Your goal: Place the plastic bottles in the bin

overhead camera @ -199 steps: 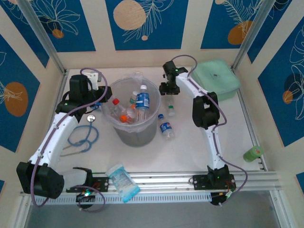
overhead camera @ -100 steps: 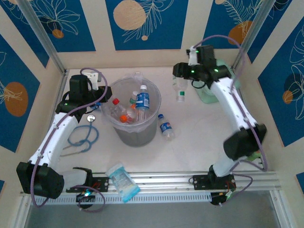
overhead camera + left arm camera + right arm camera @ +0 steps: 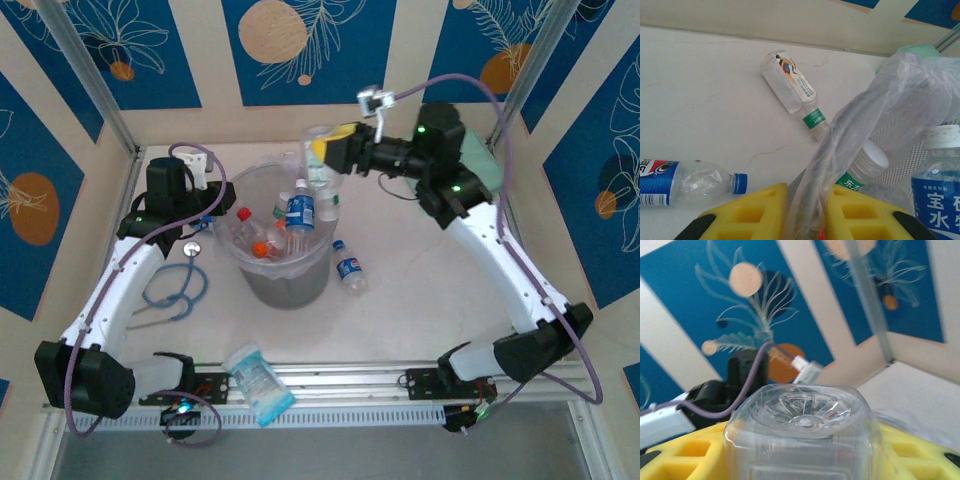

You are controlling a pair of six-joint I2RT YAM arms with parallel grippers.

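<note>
- Now the bin (image 3: 285,285) is seen to hold several plastic bottles (image 3: 300,212), with red and orange caps among them.
- A clear bottle (image 3: 322,185) is gripped by the right gripper (image 3: 333,152) above the bin's far rim.
- The bag liner (image 3: 875,115) is pinched by the closed left gripper (image 3: 807,215).
- A blue-labelled bottle (image 3: 687,182), lying on the table (image 3: 700,100), is cut off at the frame edge.
- The clear bottle's cap is hidden in the right wrist view.

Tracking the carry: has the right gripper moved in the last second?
Yes. The right gripper, shut on a clear bottle, went left from near the mint-green case to above the bin rim.
</note>
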